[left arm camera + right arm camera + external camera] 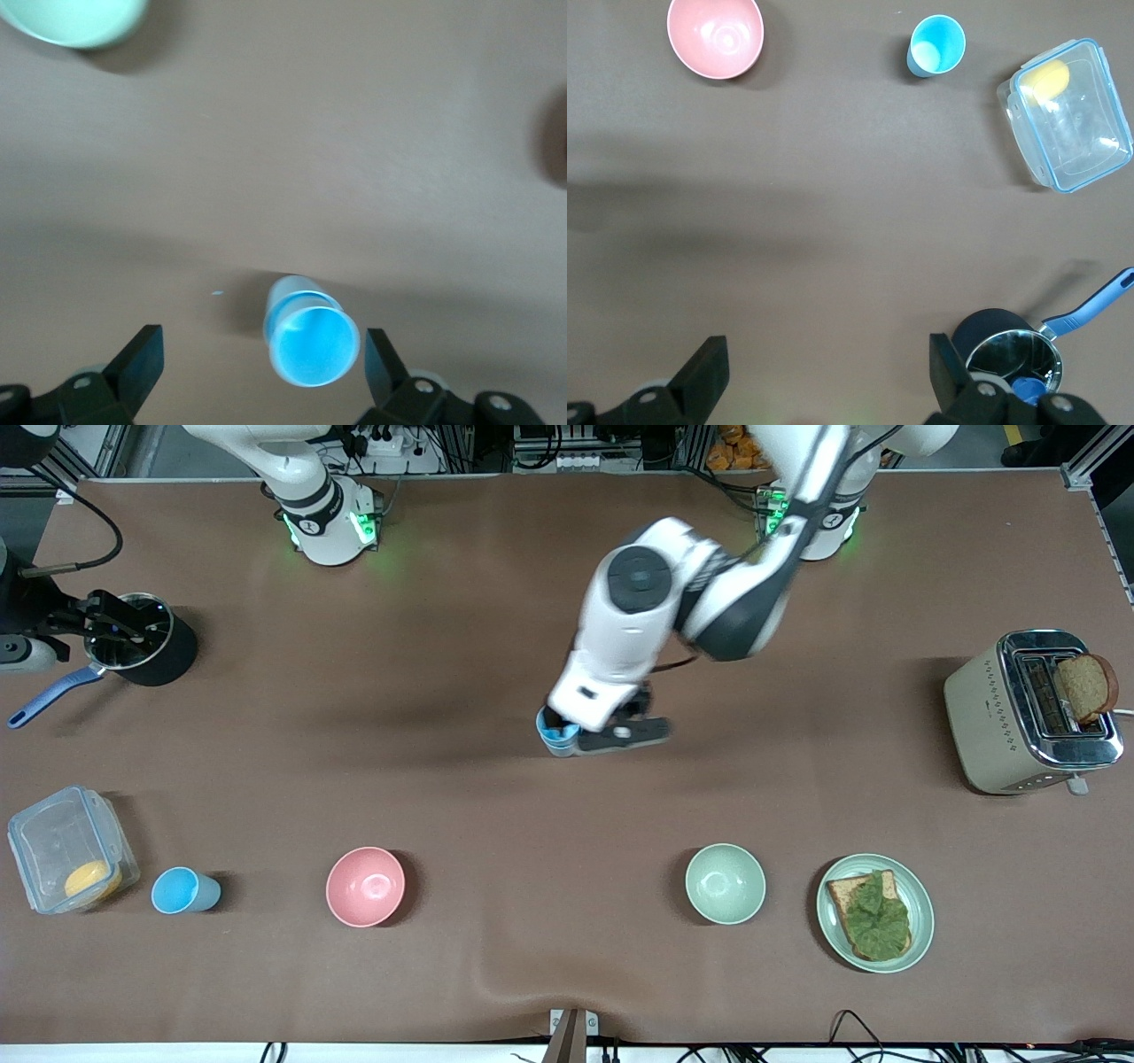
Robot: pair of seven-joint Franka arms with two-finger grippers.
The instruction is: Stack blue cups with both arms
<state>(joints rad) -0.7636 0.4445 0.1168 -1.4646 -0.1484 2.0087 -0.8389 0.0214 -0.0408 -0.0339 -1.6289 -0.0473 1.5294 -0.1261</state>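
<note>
Two nested blue cups stand mouth up at the middle of the table. My left gripper [585, 737] is well above them. In the left wrist view the cups sit between the open fingers [142, 359], close to one and touching neither. A third blue cup [182, 890] stands near the front camera toward the right arm's end, between the clear container and the pink bowl; it also shows in the right wrist view [935, 44]. My right gripper [111, 624] is open and empty, up over the black pot's edge; its fingers show in its wrist view [828, 372].
A pink bowl [365, 886] and a pale green bowl [725, 883] stand near the front camera. A clear lidded container [71, 850], a black pot with a blue handle [151, 655], a toaster [1032, 708] and a plate with toast [921, 926] stand toward the table's ends.
</note>
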